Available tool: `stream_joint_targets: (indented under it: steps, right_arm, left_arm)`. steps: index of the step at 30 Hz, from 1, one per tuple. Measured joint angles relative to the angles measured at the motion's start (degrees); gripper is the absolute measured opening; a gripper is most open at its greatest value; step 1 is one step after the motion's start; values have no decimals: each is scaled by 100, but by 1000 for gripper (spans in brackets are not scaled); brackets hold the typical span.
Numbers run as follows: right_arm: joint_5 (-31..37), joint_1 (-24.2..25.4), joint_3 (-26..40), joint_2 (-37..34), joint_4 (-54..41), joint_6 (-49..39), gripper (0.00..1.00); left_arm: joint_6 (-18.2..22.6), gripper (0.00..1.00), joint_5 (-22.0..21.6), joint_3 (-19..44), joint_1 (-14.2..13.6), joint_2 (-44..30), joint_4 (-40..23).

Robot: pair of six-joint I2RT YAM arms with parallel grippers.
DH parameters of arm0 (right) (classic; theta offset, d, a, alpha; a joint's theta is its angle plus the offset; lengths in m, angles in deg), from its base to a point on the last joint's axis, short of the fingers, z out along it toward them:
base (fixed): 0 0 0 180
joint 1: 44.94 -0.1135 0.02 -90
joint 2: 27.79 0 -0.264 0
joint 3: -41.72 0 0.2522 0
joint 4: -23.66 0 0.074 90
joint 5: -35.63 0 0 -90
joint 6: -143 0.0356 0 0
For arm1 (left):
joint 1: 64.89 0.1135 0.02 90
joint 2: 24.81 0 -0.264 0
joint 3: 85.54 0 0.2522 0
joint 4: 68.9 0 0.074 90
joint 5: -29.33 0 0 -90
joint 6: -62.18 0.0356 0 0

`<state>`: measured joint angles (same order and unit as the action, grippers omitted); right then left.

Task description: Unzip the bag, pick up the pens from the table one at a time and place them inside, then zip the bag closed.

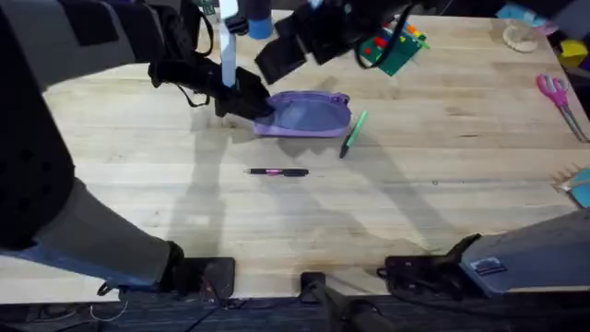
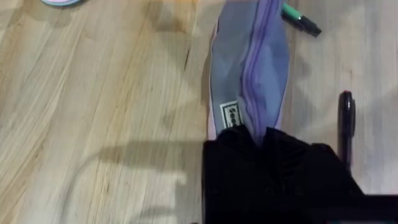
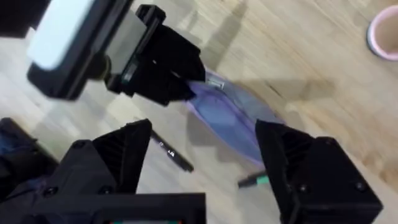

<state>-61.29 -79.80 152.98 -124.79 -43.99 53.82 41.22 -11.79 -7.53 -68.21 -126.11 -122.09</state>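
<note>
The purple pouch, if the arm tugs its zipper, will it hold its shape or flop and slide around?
The pouch looks like soft, flat fabric, so it will probably sag and bunch instead of staying stiff. It seems light and is held up off the table, so it may swing rather than slide. The left tool sits at its end, likely holding it.

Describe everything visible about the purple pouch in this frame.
The pouch is soft lavender fabric, an elongated oval held up off the table, with a lighter purple zipper along it and a small label near one end. The left tool grips that end. The green pen lies beside the other end.
</note>
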Motion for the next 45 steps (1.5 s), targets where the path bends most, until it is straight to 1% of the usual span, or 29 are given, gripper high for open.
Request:
stream_joint_targets:
  steps: [1,3,8,12,19,26,33,39,45]
  right_arm:
    - [-65,212,215,69,-272,0,995]
    - [-84,363,305,150,-379,1,995]
    - [-96,781,384,426,-618,0,996]
    - [-108,1018,404,523,-859,0,996]
    - [-163,1025,404,499,-1618,4,996]
    - [-173,1024,404,499,-2086,7,996]
    - [-177,1024,363,334,-1972,370,996]
    - [-182,1024,-114,209,-1273,898,996]
    - [-88,1024,-432,199,-1158,1296,996]
  left_arm:
    - [0,43,0,0,3,-2,-2]
    - [0,43,0,0,3,-1,0]
    - [0,43,0,0,3,0,0]
    - [0,43,0,0,3,-2,0]
    - [0,43,0,0,3,-2,0]
    - [1,43,0,0,3,-1,0]
    - [0,43,0,0,3,-2,0]
    - [0,42,0,0,3,-2,0]
    - [1,42,0,0,3,-1,0]
